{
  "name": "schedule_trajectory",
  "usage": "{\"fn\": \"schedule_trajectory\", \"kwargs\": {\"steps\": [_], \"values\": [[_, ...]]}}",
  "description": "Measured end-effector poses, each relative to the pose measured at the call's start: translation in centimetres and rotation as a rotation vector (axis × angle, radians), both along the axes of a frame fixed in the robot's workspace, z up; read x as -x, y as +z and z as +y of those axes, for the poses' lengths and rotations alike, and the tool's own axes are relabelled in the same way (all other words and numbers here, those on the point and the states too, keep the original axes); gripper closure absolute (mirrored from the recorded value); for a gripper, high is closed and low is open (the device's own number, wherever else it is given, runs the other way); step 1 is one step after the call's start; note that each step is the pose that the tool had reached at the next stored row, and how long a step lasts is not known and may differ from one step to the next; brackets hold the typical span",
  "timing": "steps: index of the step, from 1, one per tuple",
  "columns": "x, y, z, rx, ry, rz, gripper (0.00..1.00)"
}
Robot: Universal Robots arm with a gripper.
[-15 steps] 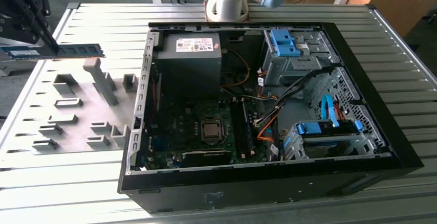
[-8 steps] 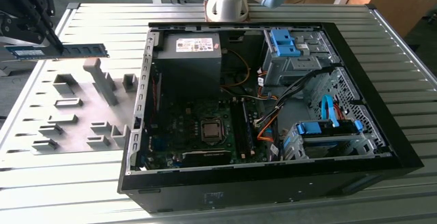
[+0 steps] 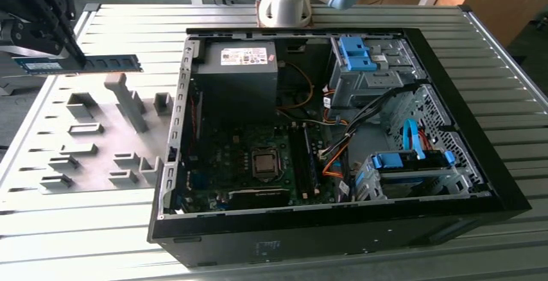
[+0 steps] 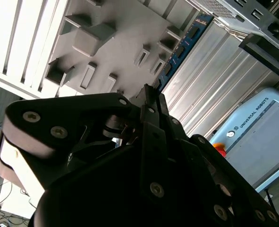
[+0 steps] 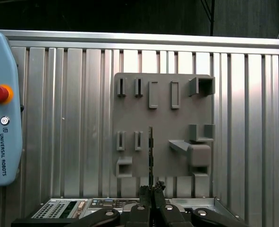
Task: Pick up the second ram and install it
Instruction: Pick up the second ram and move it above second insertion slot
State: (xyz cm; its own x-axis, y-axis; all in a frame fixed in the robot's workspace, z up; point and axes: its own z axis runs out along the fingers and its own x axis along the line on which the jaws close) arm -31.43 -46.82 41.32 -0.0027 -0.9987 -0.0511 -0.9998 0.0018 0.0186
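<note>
Ribbed aluminium bench [image 3: 479, 56] carries everything. At the exterior view's far left, the hand [image 3: 51, 56] is clenched on the ram [image 3: 102, 63]. The stick is held level, its free end pointing toward the exterior view's right, above the far end of the grey plate [image 3: 102, 140]. The plate lies flat on the bench, with small grey blocks and slots standing on it. Just right of the plate lies the open case [image 3: 342, 236], on its side with the inside facing up. Inside it: power supply [image 3: 235, 82] at the far left corner, board [image 3: 222, 153] below it in the picture, a loose bundle of cables mid-case, then drive bays with blue clips [image 3: 355, 53] along the right side. In the first wrist view the ram [image 5: 151, 146] shows edge-on, running straight out from the closed fingertips [image 5: 145, 191] over the plate [image 5: 177, 123]. A pendant [image 5: 2, 109] lies on the bench, apart from the plate.
</note>
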Motion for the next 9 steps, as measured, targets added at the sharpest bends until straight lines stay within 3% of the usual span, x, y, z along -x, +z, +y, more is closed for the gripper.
{"fn": "schedule_trajectory", "kwargs": {"steps": [9], "values": [[-0.72, 0.01, 0.0, 0.0001, 0.0, 0.0001, 0.86]]}}
